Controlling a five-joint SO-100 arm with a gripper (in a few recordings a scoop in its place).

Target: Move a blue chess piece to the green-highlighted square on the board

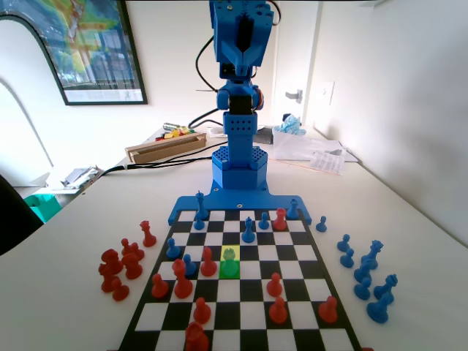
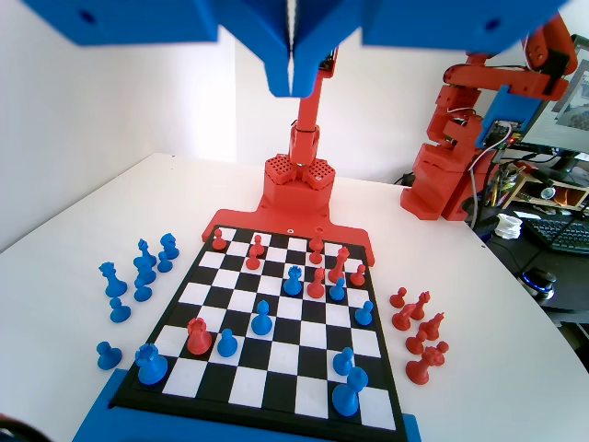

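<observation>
Hanging high with jaws pressed together, holding nothing. Sitting far below the jaws, on the green-highlighted square [image 1: 229, 262], the blue chess piece [image 1: 229, 265] [image 2: 261, 322], seemingly tinted green. Looking light, rigid, slick plastic; nothing pinching the narrow neck under the round head.

Black-and-white chequered board [image 1: 241, 292] w/ dark rim, on a white table [image 1: 409, 219]. One cell glows lime green, the green-highlighted square [image 1: 229, 262]; the blue chess piece [image 1: 229, 257] on it looks tinted green-yellow. Other pieces are solid blue or solid red, both on the board & beside it: red group [image 1: 121, 267] at left of fixed view, blue group [image 1: 365, 270] at right. Arm & gripper [image 2: 293, 78] bright blue. Walls off-white.
</observation>
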